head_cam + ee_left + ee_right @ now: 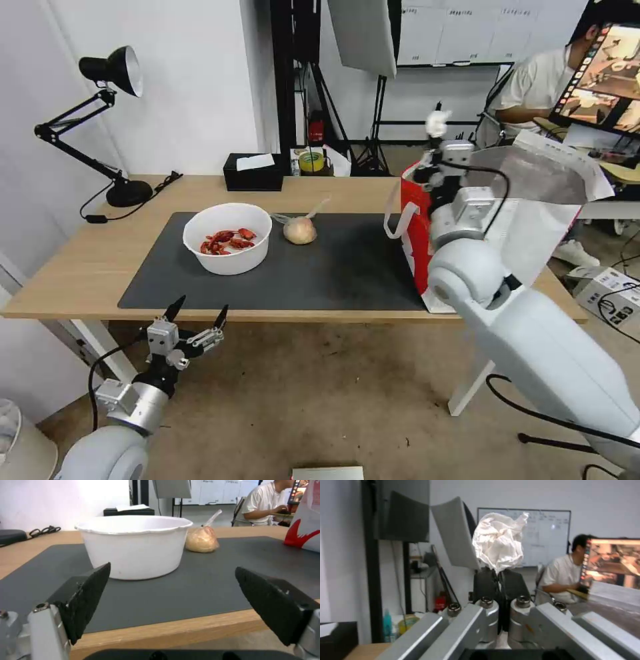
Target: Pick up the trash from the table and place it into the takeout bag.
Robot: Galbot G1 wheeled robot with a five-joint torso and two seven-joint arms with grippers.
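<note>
Nearest the robot, the left gripper (198,312) hangs just off the front edge of the bench (80,267), its two black wedge-shaped fingers (85,597) spread wide and holding nothing. Its wrist view looks low across the dark grey mat (206,585), showing the matte surface and the smooth side wall of the white round plastic bowl (133,546). The head view, from above, adds the red crayfish shells (227,241) inside the bowl. Just beside the bowl lies the knotted clear bag (299,229) with a beige lump, its twisted tail pointing up.

Farther right, the takeout bag (419,227) stands on the mat's end, boxy, with a red side, white loop handle and silver foil lining. The right gripper (437,137) is raised over the bag's mouth, pinched tight on the crumpled white tissue (500,546), whose creased folds bulge above the fingertips in its wrist view.
</note>
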